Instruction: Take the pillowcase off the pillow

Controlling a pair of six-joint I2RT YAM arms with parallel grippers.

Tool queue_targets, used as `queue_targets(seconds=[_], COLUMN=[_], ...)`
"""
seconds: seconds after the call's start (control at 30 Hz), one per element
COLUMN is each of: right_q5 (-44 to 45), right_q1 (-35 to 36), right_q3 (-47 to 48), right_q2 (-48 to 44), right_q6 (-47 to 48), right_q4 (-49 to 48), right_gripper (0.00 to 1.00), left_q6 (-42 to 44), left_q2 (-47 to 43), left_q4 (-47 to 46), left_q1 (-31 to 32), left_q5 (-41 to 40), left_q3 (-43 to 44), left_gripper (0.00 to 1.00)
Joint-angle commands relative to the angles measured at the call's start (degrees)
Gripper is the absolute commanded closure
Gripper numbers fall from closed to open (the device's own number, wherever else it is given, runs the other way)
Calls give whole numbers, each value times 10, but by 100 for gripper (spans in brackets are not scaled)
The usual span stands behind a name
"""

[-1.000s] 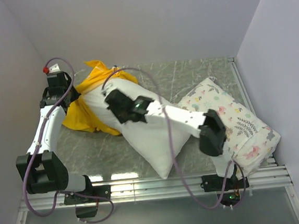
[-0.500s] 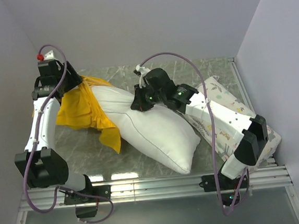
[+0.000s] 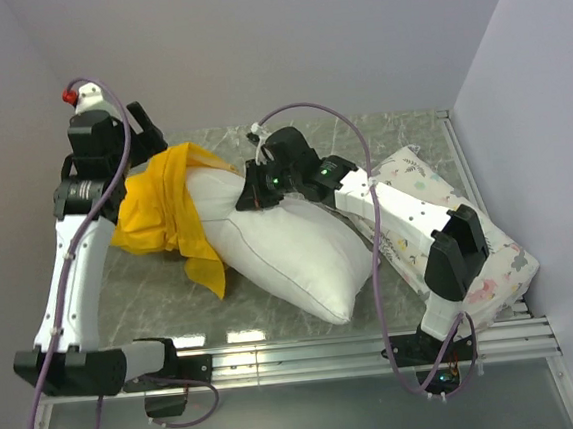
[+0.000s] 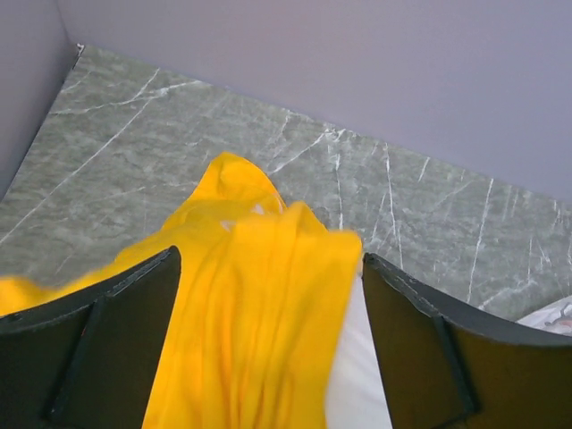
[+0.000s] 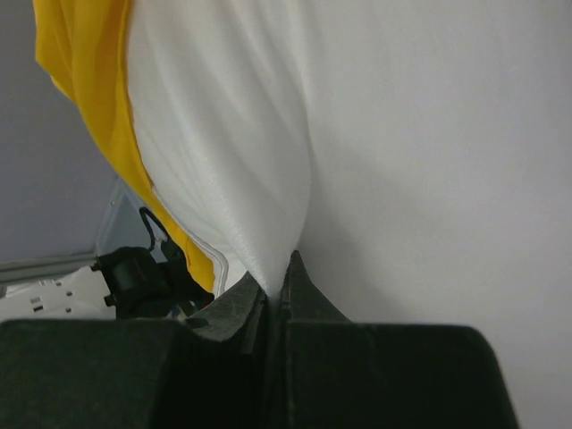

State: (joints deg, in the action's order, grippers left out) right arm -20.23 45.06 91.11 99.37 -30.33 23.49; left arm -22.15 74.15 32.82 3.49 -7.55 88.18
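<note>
The yellow pillowcase (image 3: 161,210) lies crumpled over the far left end of the white pillow (image 3: 290,249), which stretches towards the front of the table. My left gripper (image 3: 151,136) hovers open above the pillowcase (image 4: 259,295), its fingers (image 4: 98,349) wide apart and touching no cloth; a strip of the pillow (image 4: 357,384) shows beside the yellow fabric. My right gripper (image 3: 249,193) is shut on a pinch of the pillow's fabric (image 5: 268,223) near its far edge. In the right wrist view the right gripper (image 5: 281,277) holds that fold, with the pillowcase (image 5: 80,89) at the upper left.
A white pillow printed with animals and leaves (image 3: 458,225) lies along the right side, under the right arm. The marble tabletop (image 3: 152,286) is walled on the left, back and right. A metal rail (image 3: 308,348) runs along the near edge.
My left gripper has opened, let go of the pillowcase and lifted. The right arm has pulled the pillow to the right, then shifted it slightly left.
</note>
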Motion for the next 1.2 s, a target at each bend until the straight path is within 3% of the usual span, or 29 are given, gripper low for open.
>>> queue_targets(seconds=[0.0,0.23,0.5,0.57,0.63,0.67,0.7,0.8,0.97,1.17], right_q5=[-3,-8,-2,6,12,12,12,13,15,13], right_q1=[-18,-33,-36,-37,-39,-41,-44,-47,-56,-65], right_q3=[42,60,70,65,55,51,44,36,0,-72], right_q2=[1,6,-16,-29,-37,-46,-51,-68,-129,-209], right_q6=[-39,-64,-61,-55,-50,-50,-49,-43,-40,-36], right_q4=[-80,-92,-81,-77,-74,-75,-76,-71,-72,-78], right_gripper=[100,100,100,100,100,100,100,100,100,100], left_q6=[0,-20,-18,-18,-13,-11,-4,6,10,-10], left_q2=[-68,-159,-121,-107,-99,-98,-96,-92,-76,-31], left_q4=[27,33,-19,-21,-28,-30,-30,-27,-35,-70], left_q1=[36,64,64,64,64,64,62,40,-50,-116], left_q5=[-74,-109,-114,-133,-147,-164,-176,-195,-171,-146], left_q3=[-41,-162,-208,-203,-202,-202,-196,-173,-137,-109], left_gripper=[12,12,12,19,38,48,73,99,100,99])
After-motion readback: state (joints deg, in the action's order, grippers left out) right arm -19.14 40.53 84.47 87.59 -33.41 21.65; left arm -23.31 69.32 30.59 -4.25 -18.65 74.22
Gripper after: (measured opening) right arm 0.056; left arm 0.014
